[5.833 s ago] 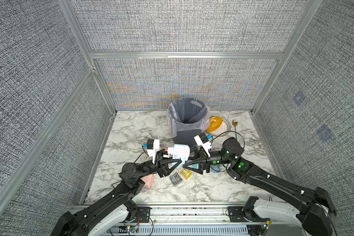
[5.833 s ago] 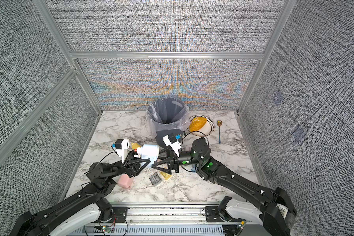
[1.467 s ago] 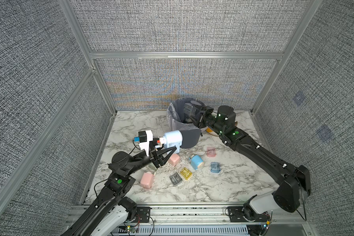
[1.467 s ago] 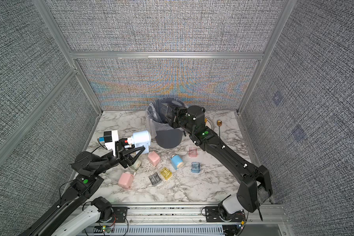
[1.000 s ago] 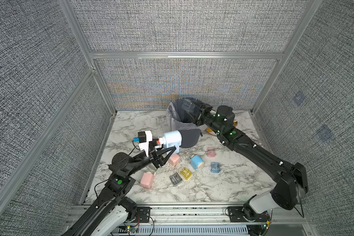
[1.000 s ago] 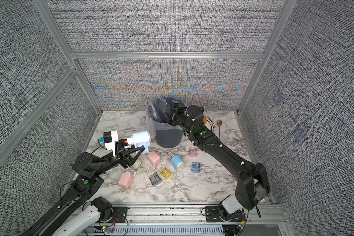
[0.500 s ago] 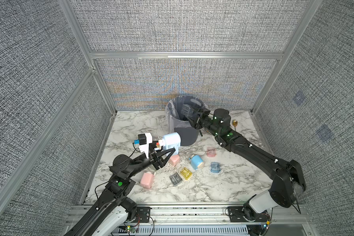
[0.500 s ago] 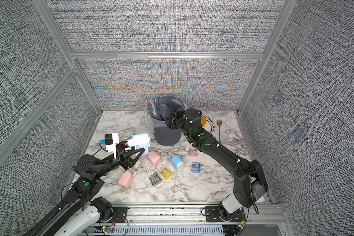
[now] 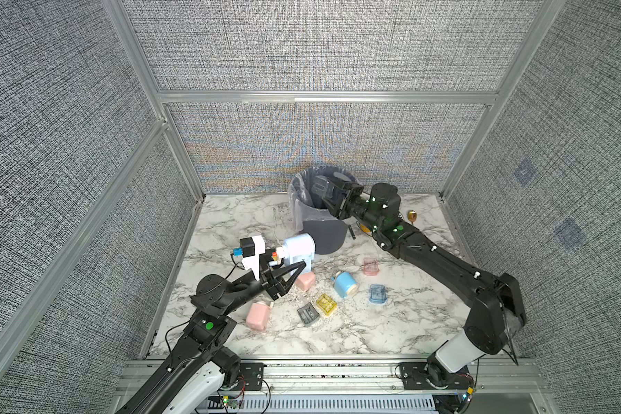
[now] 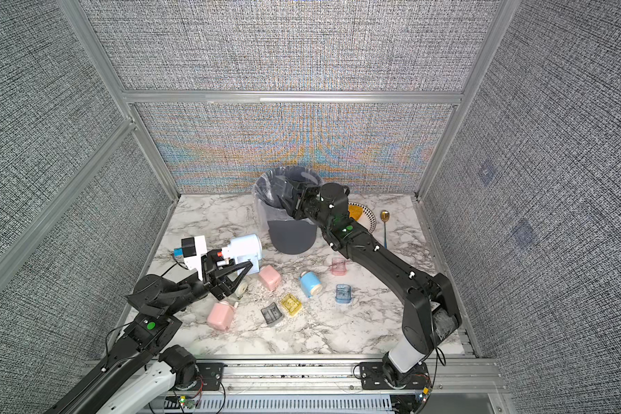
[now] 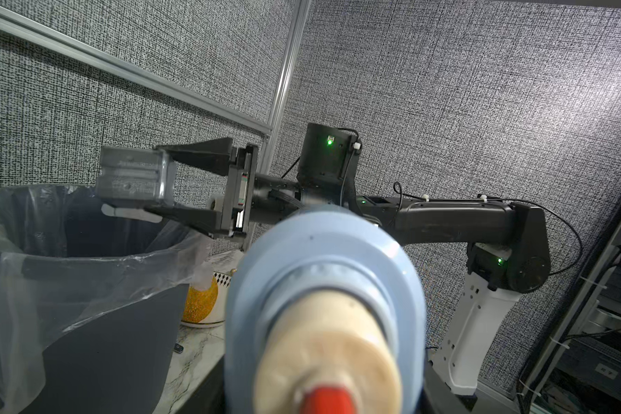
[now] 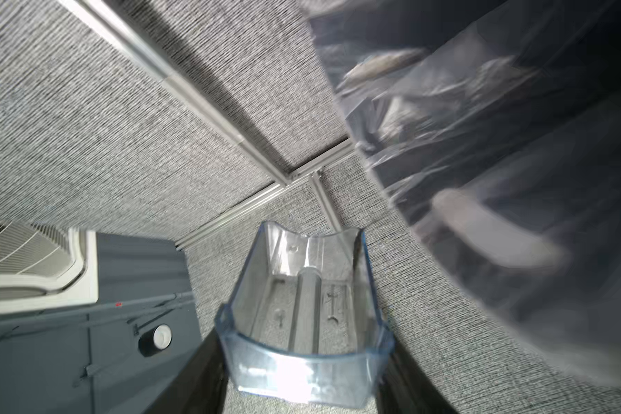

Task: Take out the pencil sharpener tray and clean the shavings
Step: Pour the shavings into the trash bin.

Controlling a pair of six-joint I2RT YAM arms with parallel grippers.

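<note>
Marble desk (image 9: 355, 333), back edge: right gripper (image 11: 155, 182) pinches tray (image 12: 302, 304) above bin (image 9: 323, 236) to empty it; left gripper (image 9: 296, 267) clamps sharpener (image 9: 298, 247) clear.

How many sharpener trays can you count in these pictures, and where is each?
5. On the table: pink tray, blue tray, yellow tray, dark grey tray. The right gripper holds the clear tray over the bin. Others may be hidden.

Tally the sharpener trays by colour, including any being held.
Pink tray: 1
Blue tray: 1
Yellow tray: 1
Dark grey tray: 1
Clear tray, gripped in the right pincer: 1
Total: 5
</note>
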